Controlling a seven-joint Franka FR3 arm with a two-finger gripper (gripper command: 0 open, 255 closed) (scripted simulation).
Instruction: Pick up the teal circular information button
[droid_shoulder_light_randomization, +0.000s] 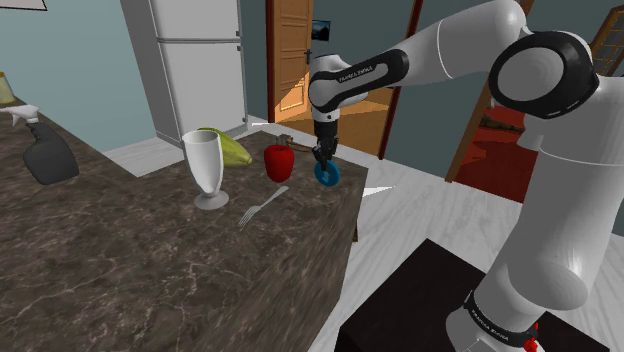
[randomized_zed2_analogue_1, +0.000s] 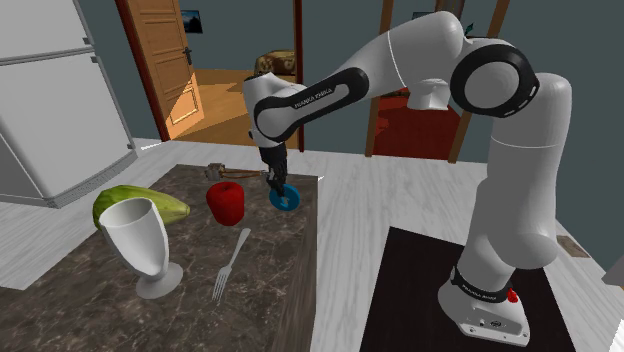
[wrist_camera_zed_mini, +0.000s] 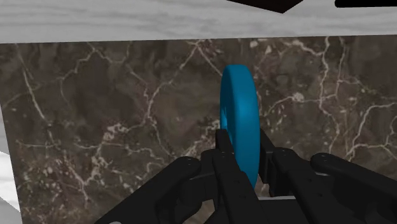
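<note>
Evidently the tool (wrist_camera_zed_mini: 242, 143) clasps the teal button (wrist_camera_zed_mini: 238, 108) on edge, gripping only its upper part (a shallow hold), close over the bench (droid_shoulder_light_randomization: 150, 270) corner beside the red pepper (droid_shoulder_light_randomization: 278, 161). A jerk could pivot it loose, dropping it off the edge.

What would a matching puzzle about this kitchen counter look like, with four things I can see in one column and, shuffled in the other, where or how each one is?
Things
1. teal round button
2. goblet
3. fork
4. pepper

Place or state
A. lying flat on the dark marbled counter
B. red, sitting between the goblet and the button
C. clasped on edge by the black gripper
D. white, standing upright

Pairs: 1-C, 2-D, 3-A, 4-B
</note>
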